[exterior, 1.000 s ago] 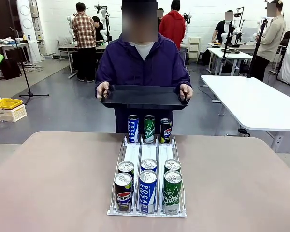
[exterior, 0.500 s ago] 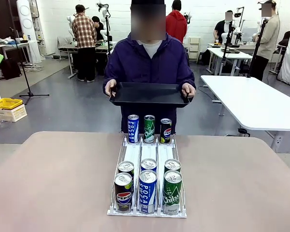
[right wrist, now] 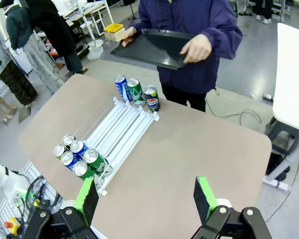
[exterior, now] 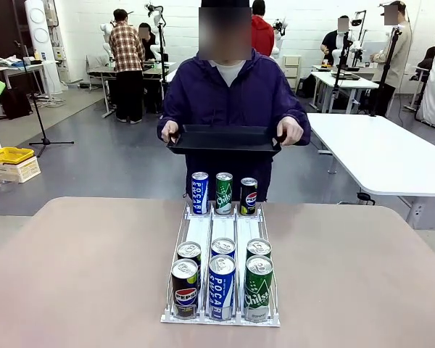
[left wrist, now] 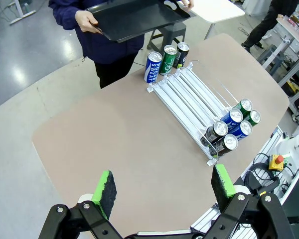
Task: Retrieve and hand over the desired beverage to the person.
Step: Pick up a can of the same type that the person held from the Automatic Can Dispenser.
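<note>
Open lab hall — white worktables (exterior: 377,154), tripod stand (exterior: 47,141)

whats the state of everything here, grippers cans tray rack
left gripper, open, holding nothing
right gripper, open, holding nothing
black tray, empty, held level in both hands of the person
can rack, flat on the table, middle of its lanes bare
far three cans, upright at the rack's far end
near six cans, upright in two rows at the near end
</note>
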Tool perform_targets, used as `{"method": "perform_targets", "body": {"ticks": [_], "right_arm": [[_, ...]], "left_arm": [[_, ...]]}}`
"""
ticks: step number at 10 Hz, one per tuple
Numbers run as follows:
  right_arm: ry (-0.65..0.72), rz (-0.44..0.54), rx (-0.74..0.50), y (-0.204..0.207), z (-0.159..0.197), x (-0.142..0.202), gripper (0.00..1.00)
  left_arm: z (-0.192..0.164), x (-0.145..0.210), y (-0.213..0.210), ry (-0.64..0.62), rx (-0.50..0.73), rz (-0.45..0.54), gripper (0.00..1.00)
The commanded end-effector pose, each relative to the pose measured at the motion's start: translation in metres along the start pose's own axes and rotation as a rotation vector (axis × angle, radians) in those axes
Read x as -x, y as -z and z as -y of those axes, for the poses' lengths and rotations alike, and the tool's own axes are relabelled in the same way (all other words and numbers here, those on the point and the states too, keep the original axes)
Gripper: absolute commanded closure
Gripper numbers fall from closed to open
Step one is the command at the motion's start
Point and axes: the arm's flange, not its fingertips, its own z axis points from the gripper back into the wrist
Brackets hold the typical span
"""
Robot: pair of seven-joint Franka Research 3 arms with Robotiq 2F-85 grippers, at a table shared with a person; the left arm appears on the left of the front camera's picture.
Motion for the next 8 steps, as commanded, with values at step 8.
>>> {"method": "perform_targets", "body": {"ticks": [8], "right_arm": [[-0.002, 0.003, -0.003, 0.0008, 0.0, -0.0009, 0.0]], "left_arm": [[-0.0011, -0.0006, -0.0013, 0.015, 0.005, -0.003, 0.0]]}}
